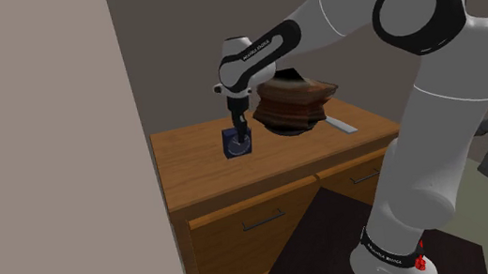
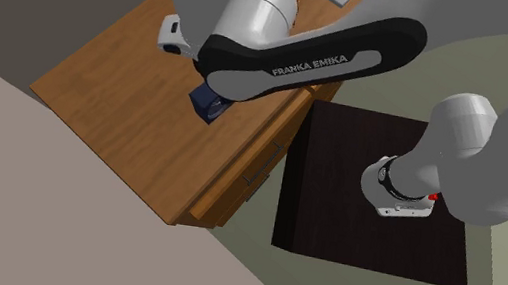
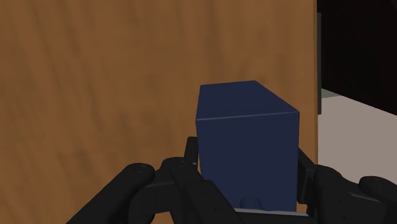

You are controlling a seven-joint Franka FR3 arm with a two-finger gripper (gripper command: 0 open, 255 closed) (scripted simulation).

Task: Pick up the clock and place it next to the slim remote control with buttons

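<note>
Jaws tight on clock [image 3: 247, 153], mid dresser top [image 1: 199, 169].

Both exterior views (one overhead) share the dresser [image 1: 188, 161].

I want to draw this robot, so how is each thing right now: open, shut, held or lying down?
gripper, shut on the clock's sides.
clock, upright, held by the gripper.
remote, lying flat on the dresser, not touched.
top drawer, shut.
</note>
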